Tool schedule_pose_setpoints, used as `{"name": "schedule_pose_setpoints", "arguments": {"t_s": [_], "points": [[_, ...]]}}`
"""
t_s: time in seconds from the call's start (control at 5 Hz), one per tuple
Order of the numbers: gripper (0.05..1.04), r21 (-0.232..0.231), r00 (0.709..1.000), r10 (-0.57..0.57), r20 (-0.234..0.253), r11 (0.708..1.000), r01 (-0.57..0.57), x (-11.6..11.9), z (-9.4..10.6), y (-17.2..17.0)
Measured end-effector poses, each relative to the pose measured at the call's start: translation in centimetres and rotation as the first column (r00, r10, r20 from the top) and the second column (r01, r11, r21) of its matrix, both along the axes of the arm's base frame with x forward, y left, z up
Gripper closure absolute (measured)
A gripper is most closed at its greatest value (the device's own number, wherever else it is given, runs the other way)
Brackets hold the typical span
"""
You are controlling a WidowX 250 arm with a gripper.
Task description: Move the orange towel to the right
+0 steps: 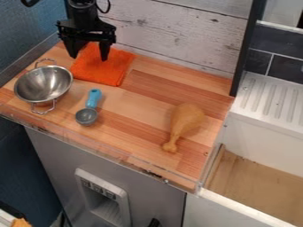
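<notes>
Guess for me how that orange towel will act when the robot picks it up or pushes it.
The orange towel looks like soft, thin cloth, so it will probably droop when lifted and weigh little. Lying flat on the wooden counter, it seems unlikely to roll; a push might bunch it up.

Soft, fairly bright light spreads over the wooden counter, though its source cannot be told. Pale glints sit on the metal bowl, and thin streaks of shine run along the clear strip at the front edge. Shading around the toy drumstick is faint and soft-edged. The white draining board looks bright, while the blue wall is dimmer, darkening towards the lower left. Straight edges show no obvious bending.
</notes>
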State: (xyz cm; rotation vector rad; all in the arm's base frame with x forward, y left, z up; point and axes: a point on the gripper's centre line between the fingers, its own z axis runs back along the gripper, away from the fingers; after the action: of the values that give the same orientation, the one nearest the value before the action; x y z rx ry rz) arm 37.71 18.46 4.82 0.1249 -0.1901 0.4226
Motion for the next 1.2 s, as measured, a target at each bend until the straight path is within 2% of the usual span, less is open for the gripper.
{"name": "schedule_pose_setpoints", "arguments": {"t_s": [0.4,0.8,1.2], "points": [[0.083,-0.018,1.0,0.017,0.001,1.0,-0.017,1.1,-2.4,0.7],[0.083,-0.013,1.0,0.029,0.008,0.999,-0.029,1.7,-3.0,0.8],[0.083,-0.048,0.998,-0.056,0.0,0.997,0.056,1.2,-3.5,-3.0]]}}
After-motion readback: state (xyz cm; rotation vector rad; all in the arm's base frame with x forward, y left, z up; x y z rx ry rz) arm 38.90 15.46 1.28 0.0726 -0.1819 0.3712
